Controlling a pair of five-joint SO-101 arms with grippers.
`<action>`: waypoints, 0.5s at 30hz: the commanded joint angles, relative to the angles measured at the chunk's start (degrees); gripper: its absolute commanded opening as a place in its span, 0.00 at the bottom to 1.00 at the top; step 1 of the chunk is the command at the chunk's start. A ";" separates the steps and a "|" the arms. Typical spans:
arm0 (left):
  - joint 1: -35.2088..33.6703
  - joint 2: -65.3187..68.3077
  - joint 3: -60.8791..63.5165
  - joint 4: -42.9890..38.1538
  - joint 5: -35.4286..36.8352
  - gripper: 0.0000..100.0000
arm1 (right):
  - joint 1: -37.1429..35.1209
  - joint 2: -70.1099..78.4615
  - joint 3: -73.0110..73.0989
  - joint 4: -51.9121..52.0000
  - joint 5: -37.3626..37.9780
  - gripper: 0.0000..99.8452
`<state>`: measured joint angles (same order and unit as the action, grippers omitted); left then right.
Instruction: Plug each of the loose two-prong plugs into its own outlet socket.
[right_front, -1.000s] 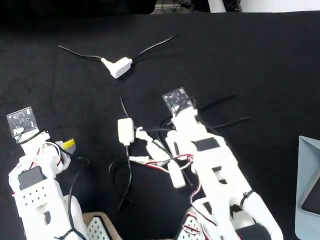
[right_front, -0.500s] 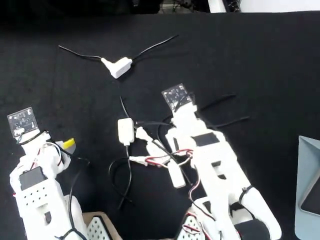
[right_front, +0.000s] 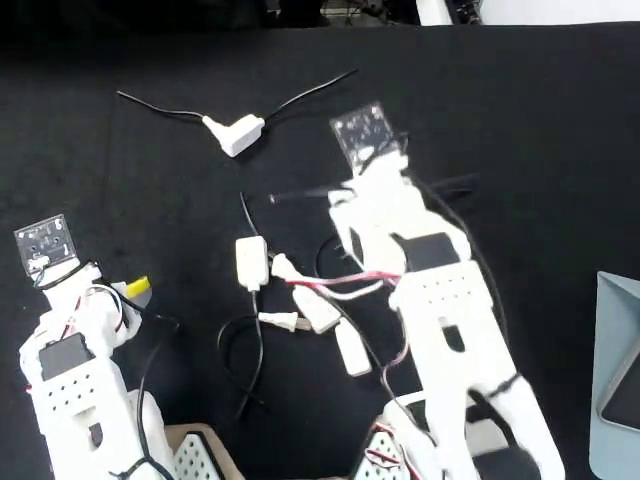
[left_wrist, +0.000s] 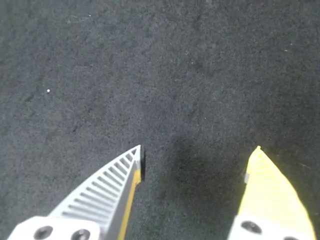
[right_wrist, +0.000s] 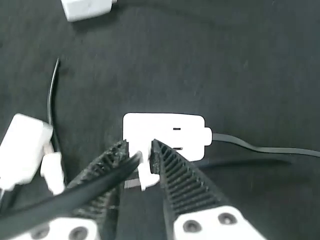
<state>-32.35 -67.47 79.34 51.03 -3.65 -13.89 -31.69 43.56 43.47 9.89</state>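
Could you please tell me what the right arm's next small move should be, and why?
Probably ease the right pincer forward: it is shut on a small white plug at the edge of the white rectangular socket block, already joined to it, and both are to be set down farther off.

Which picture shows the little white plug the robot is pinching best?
The right wrist view: the plug is pinched close up in the right gripper, joined to a white socket. In the high view the right arm covers it. The left wrist view faces black tabletop.
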 joint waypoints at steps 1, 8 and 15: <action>0.40 -0.70 -0.57 -1.23 -0.09 0.33 | 0.53 7.52 -6.20 -8.35 -0.35 0.01; 0.40 -0.70 -0.48 -1.23 -0.09 0.33 | -3.52 23.78 -14.90 -20.04 -0.44 0.01; 0.40 -0.70 -0.48 -1.23 -0.09 0.33 | -8.18 38.11 -27.12 -20.31 -0.79 0.01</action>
<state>-32.35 -67.47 79.34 51.03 -3.65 -19.96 2.86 23.96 24.40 9.71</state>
